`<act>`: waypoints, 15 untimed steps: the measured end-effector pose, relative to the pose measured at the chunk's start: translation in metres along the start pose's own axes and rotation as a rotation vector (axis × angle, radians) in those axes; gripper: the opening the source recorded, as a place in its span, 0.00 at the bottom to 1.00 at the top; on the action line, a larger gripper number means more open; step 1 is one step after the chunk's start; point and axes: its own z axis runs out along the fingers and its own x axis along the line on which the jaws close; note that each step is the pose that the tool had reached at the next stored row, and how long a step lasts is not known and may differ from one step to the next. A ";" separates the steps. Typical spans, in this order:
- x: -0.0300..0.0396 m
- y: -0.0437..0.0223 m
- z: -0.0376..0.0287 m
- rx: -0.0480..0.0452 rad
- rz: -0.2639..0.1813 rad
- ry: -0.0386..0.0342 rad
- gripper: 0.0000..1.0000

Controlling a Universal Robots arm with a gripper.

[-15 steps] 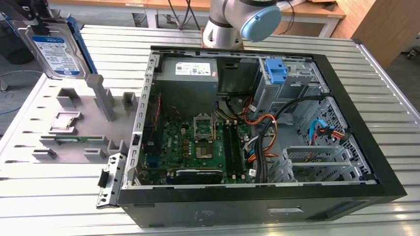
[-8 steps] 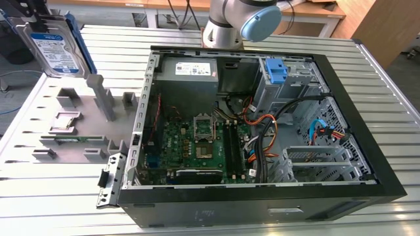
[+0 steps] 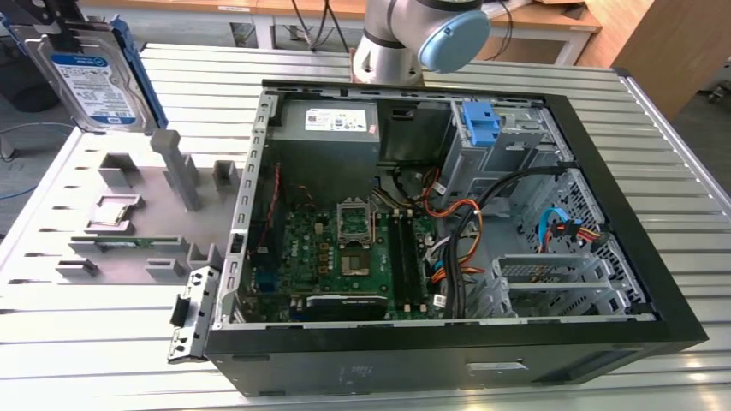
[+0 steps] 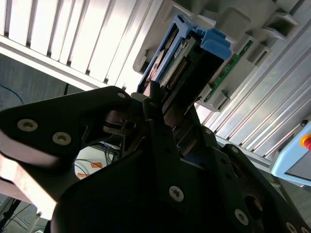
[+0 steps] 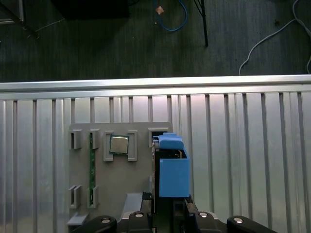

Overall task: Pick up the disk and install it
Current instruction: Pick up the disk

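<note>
An open black metal computer case (image 3: 342, 372) lies on a ribbed silver aluminium tabletop (image 3: 103, 321). Its green motherboard (image 3: 331, 257) is exposed near a grey power supply box with a white sticker (image 3: 325, 128), a small upright blue plastic latch (image 3: 482, 124) and orange and black cables (image 3: 463, 224). At the exterior view's left, a grey plastic fixture tray (image 3: 171, 257) carries a square silver processor chip (image 3: 111, 211) and a thin green memory stick (image 3: 120, 243).

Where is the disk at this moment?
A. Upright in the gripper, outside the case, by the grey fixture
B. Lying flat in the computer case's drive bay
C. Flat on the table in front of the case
A: in the exterior view the disk stands upright, clamped by the gripper, beside the grey fixture and outside the open case.
</note>
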 end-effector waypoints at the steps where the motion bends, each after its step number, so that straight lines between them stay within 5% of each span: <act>1: 0.0000 0.0000 0.0000 0.0001 0.000 -0.0001 0.35; 15: -0.0003 0.0003 -0.0103 -0.0001 0.000 0.0000 0.35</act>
